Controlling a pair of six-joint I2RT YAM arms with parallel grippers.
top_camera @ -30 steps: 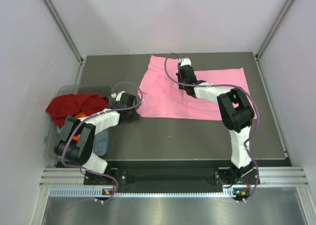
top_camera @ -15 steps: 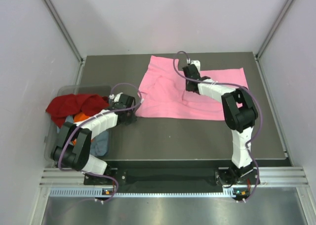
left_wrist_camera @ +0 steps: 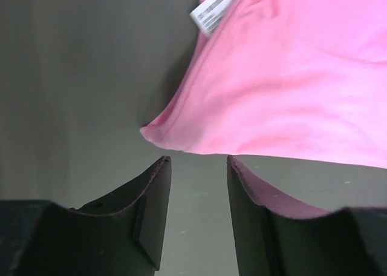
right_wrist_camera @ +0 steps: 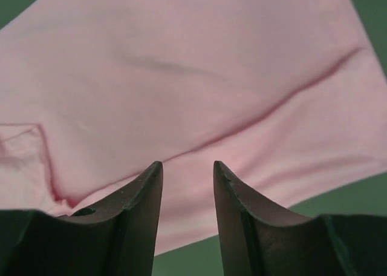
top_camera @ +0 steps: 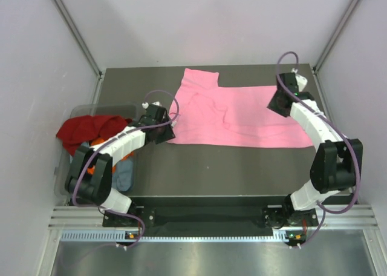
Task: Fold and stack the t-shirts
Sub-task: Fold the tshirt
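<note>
The bright pink t-shirt lies spread flat across the far half of the table. My left gripper is open and empty, low over the table just short of the shirt's near left corner. In the left wrist view that pink corner lies just beyond the fingertips, with the white label further off. My right gripper is open and empty above the shirt's right part. The right wrist view shows pink cloth under it. The dark red shirt, the orange one and the grey-blue one are in a bin.
A clear plastic bin stands at the table's left edge beside the left arm. The dark table has bare surface between the shirt and the near edge. Grey walls enclose the table on the left, right and far sides.
My right arm has swung from the middle of the pink shirt to its right side, and the shirt's right part still lies where it was. My left gripper has opened and risen slightly.
</note>
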